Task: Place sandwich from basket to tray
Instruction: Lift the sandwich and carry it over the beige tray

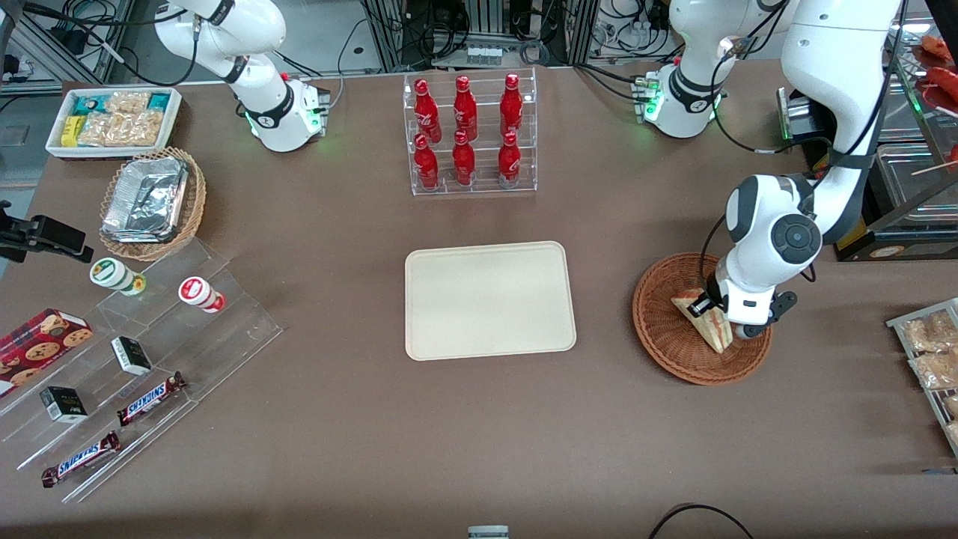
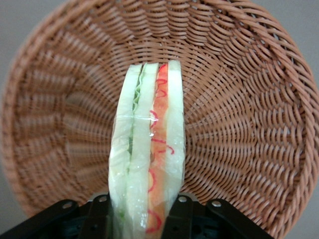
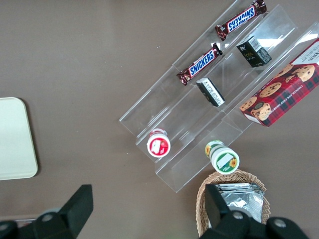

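The sandwich is a clear-wrapped wedge of pale bread with red and green filling. It lies in the reddish-brown wicker basket toward the working arm's end of the table. My gripper is down in the basket, shut on the sandwich. In the left wrist view the sandwich stands on edge between the black fingers, with the basket's weave around it. The cream tray lies flat at the table's middle, beside the basket; its corner also shows in the right wrist view.
A clear rack of red bottles stands farther from the front camera than the tray. A tan basket with a foil container, a white bin of snacks and clear steps with candy bars lie toward the parked arm's end.
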### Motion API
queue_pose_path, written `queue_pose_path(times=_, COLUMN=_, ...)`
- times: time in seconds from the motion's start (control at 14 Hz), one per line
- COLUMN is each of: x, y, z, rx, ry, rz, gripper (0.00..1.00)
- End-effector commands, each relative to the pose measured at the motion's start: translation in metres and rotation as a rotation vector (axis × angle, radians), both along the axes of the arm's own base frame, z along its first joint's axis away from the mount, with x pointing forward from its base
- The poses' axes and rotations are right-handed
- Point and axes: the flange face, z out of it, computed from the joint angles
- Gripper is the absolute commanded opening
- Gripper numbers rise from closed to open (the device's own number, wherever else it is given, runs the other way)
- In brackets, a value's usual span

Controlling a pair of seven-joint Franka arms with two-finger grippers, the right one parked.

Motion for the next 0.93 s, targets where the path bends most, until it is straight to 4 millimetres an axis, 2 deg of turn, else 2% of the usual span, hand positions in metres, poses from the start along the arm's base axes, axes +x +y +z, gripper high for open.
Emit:
queue_pose_path(times=0.0, x=0.021, y=-0.044, z=0.057, rx=0.055, ry=0.055, rz=-0.152, gripper=0.0)
queue_pose_path(times=0.14, x=0.038, y=-0.075, z=0.079, rx=0.063, ry=0.106, rz=-0.219, gripper=0.0)
queue_pose_path(times=0.29, x=0.048, y=-0.118, z=0.08, rx=0.047, ry=0.11, rz=-0.268, gripper=0.0)
queue_pose_path(times=0.43, x=0.046, y=-0.155, z=0.069, rx=0.004, ry=0.113, rz=-0.298, gripper=0.0)
queue_pose_path(times=0.57, x=0.045, y=-0.203, z=0.065, rx=-0.048, ry=0.108, rz=-0.313, gripper=0.0)
queue_pose_path(times=0.86, x=0.028, y=-0.293, z=0.043, rx=-0.067, ry=0.11, rz=-0.318, gripper=0.0)
